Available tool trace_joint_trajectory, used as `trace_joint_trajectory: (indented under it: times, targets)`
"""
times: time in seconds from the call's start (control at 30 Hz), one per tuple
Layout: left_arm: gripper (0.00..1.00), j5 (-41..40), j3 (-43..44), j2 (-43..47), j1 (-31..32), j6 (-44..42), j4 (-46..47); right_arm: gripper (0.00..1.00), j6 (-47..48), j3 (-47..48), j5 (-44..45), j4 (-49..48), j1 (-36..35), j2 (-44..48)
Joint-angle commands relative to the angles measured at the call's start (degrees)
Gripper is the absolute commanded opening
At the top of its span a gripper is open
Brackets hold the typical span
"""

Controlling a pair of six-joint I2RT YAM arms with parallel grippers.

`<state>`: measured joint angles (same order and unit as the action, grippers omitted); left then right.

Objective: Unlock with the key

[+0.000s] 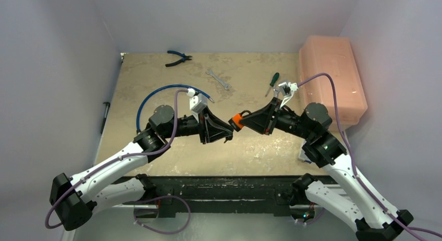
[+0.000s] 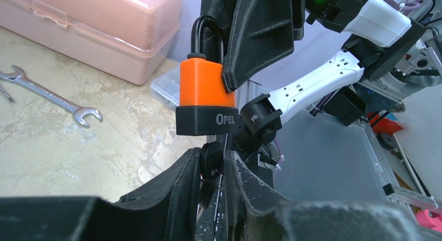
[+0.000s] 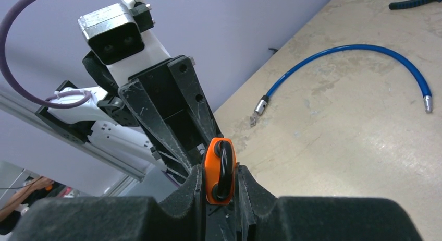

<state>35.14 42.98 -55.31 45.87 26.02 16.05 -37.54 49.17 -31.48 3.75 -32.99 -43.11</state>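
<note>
Meeting above the middle of the bench (image 1: 250, 149), two arms share one padlock.

One orange plastic-cased padlock with a black base and black shackle (image 2: 204, 89) hangs in the air, clamped by its body in the jaws of the right gripper (image 3: 219, 174). The jaws of the left gripper (image 1: 228, 133) stand nearly closed just under the lock, around one dark round key head (image 2: 210, 165). Whether they pinch it cannot be told, and the key's blade and the keyway are hidden. On the far bench lie two silver open-ended spanners (image 1: 218, 79), one pair of blue-handled pliers (image 1: 178, 57), one green-handled screwdriver (image 1: 272, 83), and one curved blue hose (image 3: 354, 47). One pink plastic toolbox (image 1: 331, 79) sits at the far right.
</note>
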Motion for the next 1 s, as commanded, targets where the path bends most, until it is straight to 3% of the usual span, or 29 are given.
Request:
trace_joint_trajectory:
  times: [0.0, 0.1, 0.53, 0.97]
  targets:
    - [0.19, 0.61, 2.28, -1.12, 0.02, 1.40, 4.12, 0.00, -0.78, 0.00, -1.54, -6.22, -0.11, 0.98]
    - [0.00, 0.64, 2.79, -1.87, 0.03, 1.49, 4.13, 0.00, -0.86, -0.20, -1.84, -6.71, -0.14, 0.99]
    - [0.00, -1.30, 2.79, -2.43, 0.04, 3.38, 6.71, 0.00, 0.45, -1.53, -3.00, -6.28, -0.14, -1.21]
    - [0.00, -8.66, 2.88, -1.28, 0.08, -3.21, 1.11, 0.00, 1.01, -1.35, -0.15, -3.95, -0.07, -1.72]
